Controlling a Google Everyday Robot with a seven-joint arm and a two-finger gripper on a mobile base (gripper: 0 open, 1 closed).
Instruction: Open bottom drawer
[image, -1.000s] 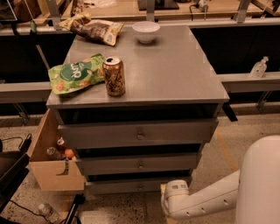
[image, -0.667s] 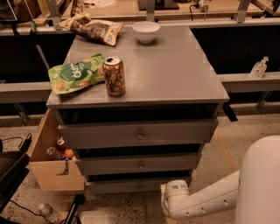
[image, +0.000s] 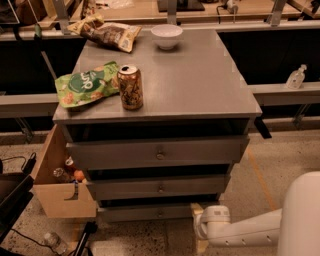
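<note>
The camera view looks down at a grey cabinet (image: 200, 75) with three drawer fronts stacked below its top. A white arm (image: 250, 230) reaches in from the lower right of the frame. The gripper (image: 201, 227) is at its rounded end, low in the frame and right of centre, just beside the right end of the bottom drawer (image: 135, 213). The gripper is open; whether it touches the drawer cannot be told. It holds nothing that can be seen.

The bottom drawer is the slim grey strip lowest in the stack, at lower centre, with a small round knob (image: 160, 213) in its middle. Above it are the middle drawer (image: 125, 189) and the tall top drawer (image: 115, 155), each with a dark gap over its front.

On the cabinet top, a brown patterned can (image: 130, 87) stands upright near the front left. It touches a green snack bag (image: 85, 87) whose white lettering is too blurred to read. A brown snack bag (image: 107, 34) lies at the back left and a white bowl (image: 166, 36) at the back centre. No writing on any of them is legible.

A cardboard box (image: 62, 200) stands by the cabinet's left side. The speckled floor (image: 140, 242) in front of the drawers is open. A plastic bottle (image: 52, 242) lies at the lower left.
</note>
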